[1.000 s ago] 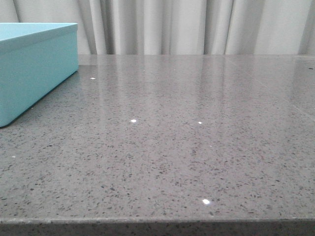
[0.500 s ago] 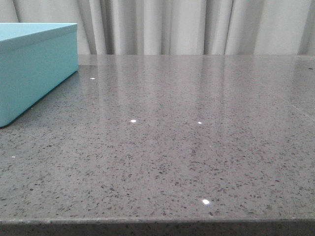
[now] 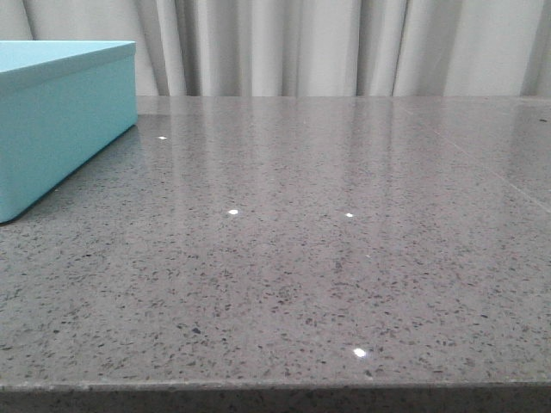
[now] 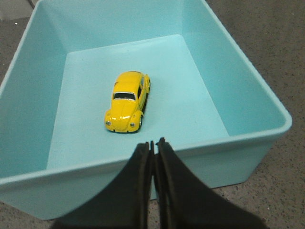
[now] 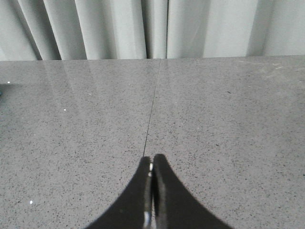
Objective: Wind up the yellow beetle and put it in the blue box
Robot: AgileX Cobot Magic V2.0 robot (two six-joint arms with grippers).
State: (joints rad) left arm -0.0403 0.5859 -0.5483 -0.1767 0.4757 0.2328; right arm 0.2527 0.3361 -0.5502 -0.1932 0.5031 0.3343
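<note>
Two grippers on my screens, and both have their fingers pressed together with nothing between them. On the left wrist camera I see the left gripper (image 4: 154, 143) poised over the near wall of the blue box (image 4: 267, 102), its dark fingers (image 4: 138, 167) closed flat against each other and clear of the toy. Sitting on the box floor is the yellow beetle (image 4: 127, 101), upright on its wheels, roughly in the middle, apart from all four walls, bonnet pointing toward the gripper. On the right wrist camera, the right gripper (image 5: 151, 164) hangs above bare grey speckled table (image 5: 228, 143), also closed on nothing, with pale curtains (image 5: 143, 28) behind the far edge. From the front camera I only catch the box at the left, resting on the table; neither arm shows there.
</note>
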